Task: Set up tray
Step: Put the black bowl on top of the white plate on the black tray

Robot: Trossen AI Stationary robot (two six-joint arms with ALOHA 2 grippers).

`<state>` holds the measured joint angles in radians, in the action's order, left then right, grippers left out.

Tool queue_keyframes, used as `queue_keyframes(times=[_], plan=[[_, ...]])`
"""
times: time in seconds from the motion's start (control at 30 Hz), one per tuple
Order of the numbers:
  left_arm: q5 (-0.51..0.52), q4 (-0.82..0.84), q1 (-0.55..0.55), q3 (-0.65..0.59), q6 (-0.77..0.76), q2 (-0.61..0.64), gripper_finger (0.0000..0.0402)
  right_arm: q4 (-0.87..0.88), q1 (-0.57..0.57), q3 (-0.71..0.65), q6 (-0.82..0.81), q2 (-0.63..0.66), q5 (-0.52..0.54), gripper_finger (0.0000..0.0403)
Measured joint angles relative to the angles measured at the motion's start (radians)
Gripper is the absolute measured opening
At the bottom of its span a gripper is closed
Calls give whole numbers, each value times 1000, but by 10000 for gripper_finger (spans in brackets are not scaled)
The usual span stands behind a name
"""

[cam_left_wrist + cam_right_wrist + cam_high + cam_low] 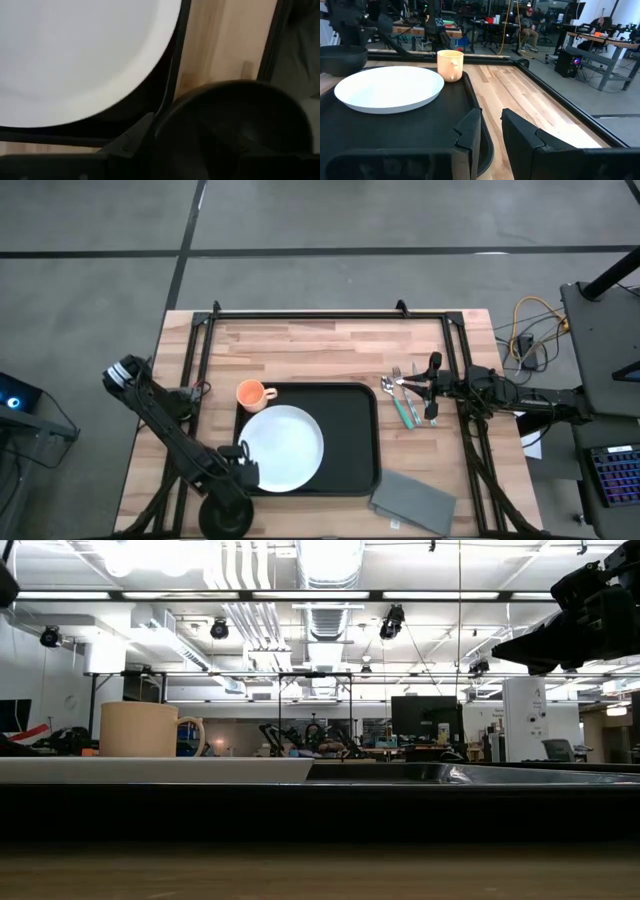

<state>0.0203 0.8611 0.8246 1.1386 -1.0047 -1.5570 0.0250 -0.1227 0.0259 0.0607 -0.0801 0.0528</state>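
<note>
The black tray [355, 435] lies in the middle of the table. It shows in the right wrist view [395, 135] too. A white plate [283, 448] rests on its left half. An orange cup [250, 393] stands upright at its far left corner. My right gripper [415, 390] hovers open, just right of the tray, above a fork and a teal-handled spoon [405, 405]. Its fingers [520, 140] point toward the tray, with bare wood showing between them. My left gripper [240, 465] sits at the plate's near left edge [150, 65].
A grey folded napkin [415, 500] lies on the table by the tray's near right corner. A black frame [330, 313] runs along the table's far edge and down both sides. Bare wood lies between this frame and the tray's far rim.
</note>
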Motion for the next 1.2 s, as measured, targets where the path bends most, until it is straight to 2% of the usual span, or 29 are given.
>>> queue_keyframes(times=[0.4,1.03,1.13,1.2], plan=[[-18,47,0,-6,1,-39,125,0,0,0,0,0,0,68],[-42,13,0,-52,-23,-93,124,0,0,0,0,0,0,68],[-46,10,0,-52,-19,-93,108,0,0,0,0,0,0,68],[-57,-3,0,-52,-19,-93,81,0,0,0,0,0,0,68]])
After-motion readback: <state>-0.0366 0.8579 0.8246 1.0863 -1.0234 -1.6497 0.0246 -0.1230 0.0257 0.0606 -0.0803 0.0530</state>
